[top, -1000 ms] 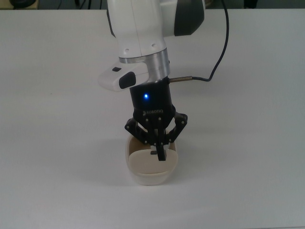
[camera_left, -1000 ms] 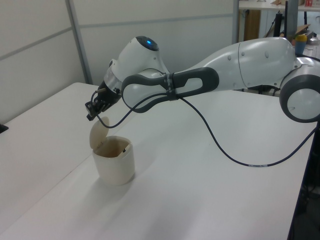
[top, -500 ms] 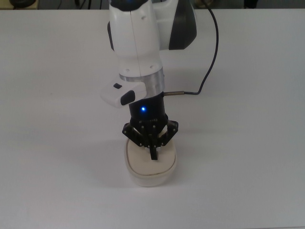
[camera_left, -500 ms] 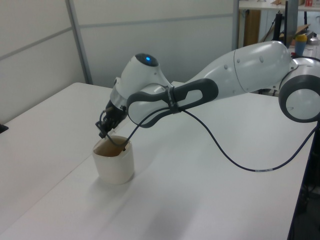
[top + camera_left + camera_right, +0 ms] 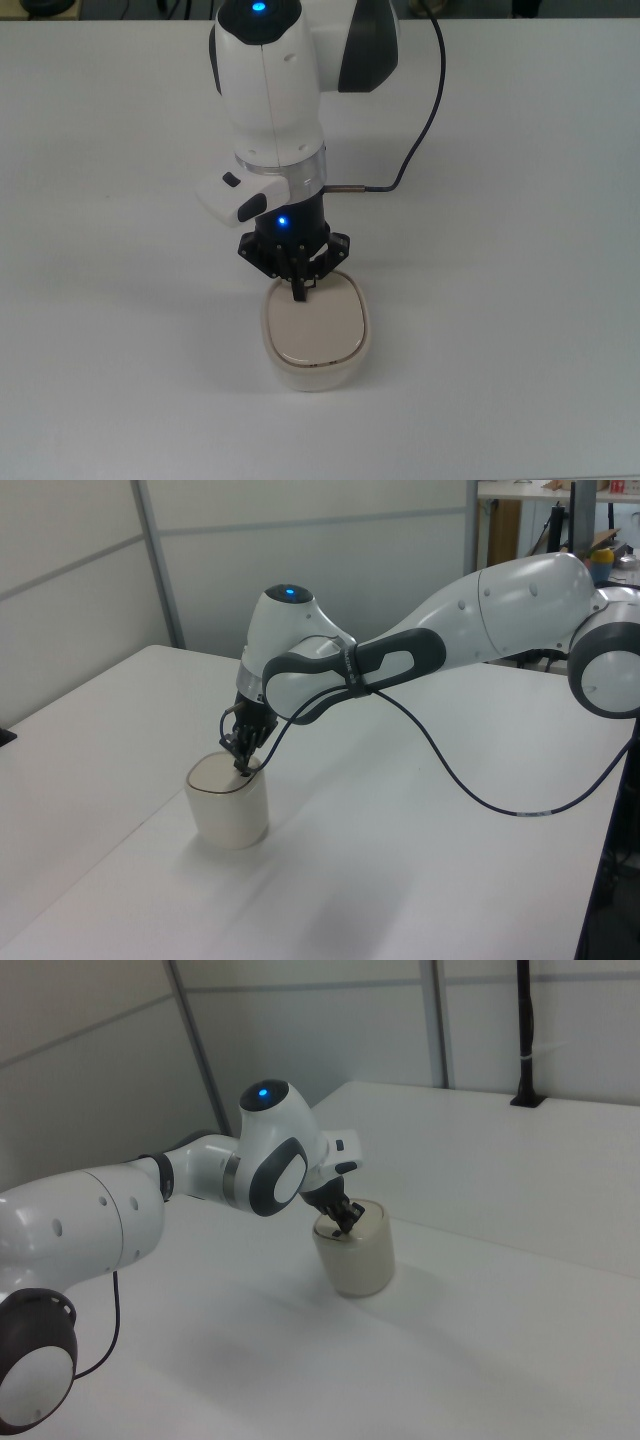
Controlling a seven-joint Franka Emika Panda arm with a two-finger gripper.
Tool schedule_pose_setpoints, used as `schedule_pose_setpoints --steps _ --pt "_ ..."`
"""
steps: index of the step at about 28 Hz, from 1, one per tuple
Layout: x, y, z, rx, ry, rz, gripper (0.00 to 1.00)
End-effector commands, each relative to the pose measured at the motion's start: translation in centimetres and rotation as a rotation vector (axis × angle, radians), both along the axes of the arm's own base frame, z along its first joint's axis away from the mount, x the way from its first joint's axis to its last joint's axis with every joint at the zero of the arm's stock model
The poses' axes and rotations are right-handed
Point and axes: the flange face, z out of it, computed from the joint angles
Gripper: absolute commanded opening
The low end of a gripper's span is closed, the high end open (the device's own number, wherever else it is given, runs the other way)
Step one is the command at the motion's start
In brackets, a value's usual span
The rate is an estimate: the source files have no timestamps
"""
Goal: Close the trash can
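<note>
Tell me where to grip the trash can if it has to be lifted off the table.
Take the trash can by its two side walls, coming straight down from above. The top view shows a rounded rectangle, about as wide across as along, with the lid lying flat. The gripper probably must open wide; whether it spans the body is uncertain.

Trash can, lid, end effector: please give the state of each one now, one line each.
trash can: upright on the table, closed.
lid: lying flat in the rim.
end effector: fingers together, tip at the lid's edge nearest the arm, holding nothing.
</note>
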Motion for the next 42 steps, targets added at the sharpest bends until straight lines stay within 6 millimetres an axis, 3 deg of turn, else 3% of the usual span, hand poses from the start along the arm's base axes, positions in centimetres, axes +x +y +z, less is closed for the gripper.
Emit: schedule_pose_setpoints --steps 1,6,11,12,13,14,16,18,22,27,36,42 --pt "-1.7 0.1 -2.7 -0.079 0.101 0.017 0.0" --pt "-2.1 0.2 -4.0 -0.095 0.127 0.022 0.0" --pt "-2.1 0.1 -2.7 -0.082 0.121 0.012 0.0" --pt "-2.2 -0.3 -2.0 -0.079 0.123 0.003 0.05" --pt "-2.3 -0.6 0.1 -0.064 0.128 -0.009 0.32" --pt "-2.4 -0.8 1.1 -0.05 0.136 -0.018 0.45" --pt "-2.7 -0.9 3.0 -0.014 0.153 -0.032 0.59" --pt "-3.4 -1.6 6.1 0.032 0.149 -0.046 0.81" --pt "-4.2 -1.9 8.6 0.044 0.132 -0.052 1.0" --pt "-5.4 -2.1 10.4 0.034 0.153 -0.039 1.0" --pt "-9.5 -5.4 14.5 -0.004 0.262 0.001 1.0" --pt "-10.1 -5.6 13.8 -0.064 0.326 0.008 1.0"
